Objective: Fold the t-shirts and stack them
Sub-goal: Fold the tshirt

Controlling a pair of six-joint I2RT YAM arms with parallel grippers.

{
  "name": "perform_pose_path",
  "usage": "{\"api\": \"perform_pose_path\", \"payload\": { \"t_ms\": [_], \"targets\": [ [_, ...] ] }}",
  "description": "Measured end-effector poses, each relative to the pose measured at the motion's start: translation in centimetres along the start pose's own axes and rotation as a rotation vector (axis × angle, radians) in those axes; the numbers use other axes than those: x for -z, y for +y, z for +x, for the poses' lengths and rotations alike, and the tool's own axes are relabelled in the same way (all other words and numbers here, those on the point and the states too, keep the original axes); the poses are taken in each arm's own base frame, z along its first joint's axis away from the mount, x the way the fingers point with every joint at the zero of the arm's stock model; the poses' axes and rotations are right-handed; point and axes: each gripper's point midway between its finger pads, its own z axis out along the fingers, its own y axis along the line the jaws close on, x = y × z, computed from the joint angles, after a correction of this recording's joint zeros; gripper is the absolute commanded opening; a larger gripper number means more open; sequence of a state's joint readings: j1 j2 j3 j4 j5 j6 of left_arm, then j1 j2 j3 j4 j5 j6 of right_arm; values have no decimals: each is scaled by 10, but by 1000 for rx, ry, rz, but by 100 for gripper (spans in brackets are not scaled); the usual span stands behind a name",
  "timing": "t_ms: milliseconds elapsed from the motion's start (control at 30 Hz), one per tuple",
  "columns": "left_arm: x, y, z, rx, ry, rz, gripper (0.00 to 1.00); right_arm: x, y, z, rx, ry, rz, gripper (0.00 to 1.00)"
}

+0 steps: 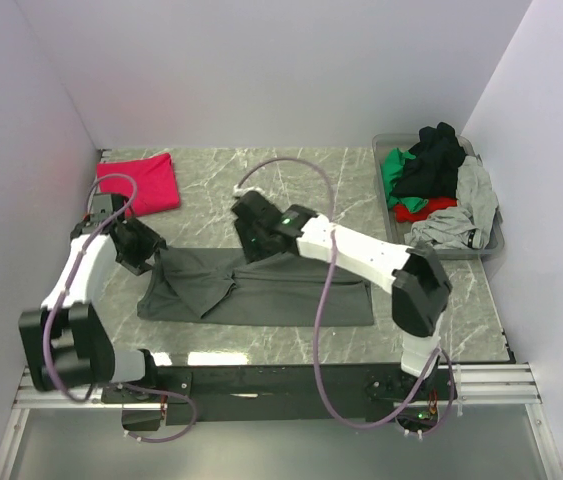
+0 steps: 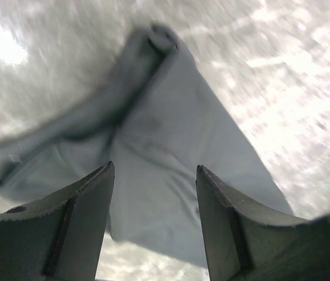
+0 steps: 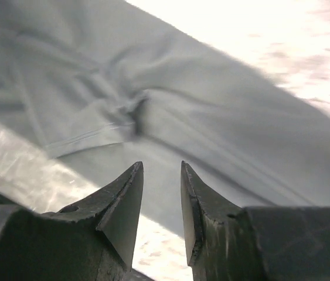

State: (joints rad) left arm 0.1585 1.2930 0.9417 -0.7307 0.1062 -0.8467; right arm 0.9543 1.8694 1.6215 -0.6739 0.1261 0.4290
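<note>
Our left tool (image 1: 147,252) has its jaws wide apart over the left end of the charcoal-grey t-shirt (image 1: 261,292), which lies partly folded across the middle of the surface (image 1: 201,200). Our right tool (image 1: 253,238) hovers at the shirt's far edge, jaws narrowly parted, holding nothing. We see the magenta-red t-shirt (image 1: 141,182) folded at far left.

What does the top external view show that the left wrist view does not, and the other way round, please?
Only the top external view shows the folded magenta-red shirt at the far left, the plastic tub of loose shirts at the far right, and the right gripper over the cloth. Only the left wrist view shows the left gripper close up, jaws apart, and a rolled bunch at the cloth's far end. Both show the charcoal-grey shirt lying on the marbled table.
</note>
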Motion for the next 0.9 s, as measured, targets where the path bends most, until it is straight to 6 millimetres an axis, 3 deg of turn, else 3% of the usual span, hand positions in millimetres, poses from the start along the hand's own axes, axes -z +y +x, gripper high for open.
{"api": "perform_pose_path", "payload": {
  "t_ms": [167,300,433,667,767,900],
  "targets": [
    [-29,3,-18,-46,-4,-72,58,1,-59,0,-123,8,77,39],
    [-42,-1,-32,-65,-19,-78,54,-15,-112,23,-231,68,158,39],
    [-55,-3,-40,-74,-25,-81,53,-22,-145,48,-308,127,219,39],
    [-83,0,-39,-75,19,-107,50,-27,-154,62,-360,154,238,38],
    [-92,-1,-39,-74,32,-105,45,-29,-156,62,-379,153,241,38],
    [-99,-3,-41,-74,40,-106,27,-36,-160,67,-399,170,255,38]
  ]
}}
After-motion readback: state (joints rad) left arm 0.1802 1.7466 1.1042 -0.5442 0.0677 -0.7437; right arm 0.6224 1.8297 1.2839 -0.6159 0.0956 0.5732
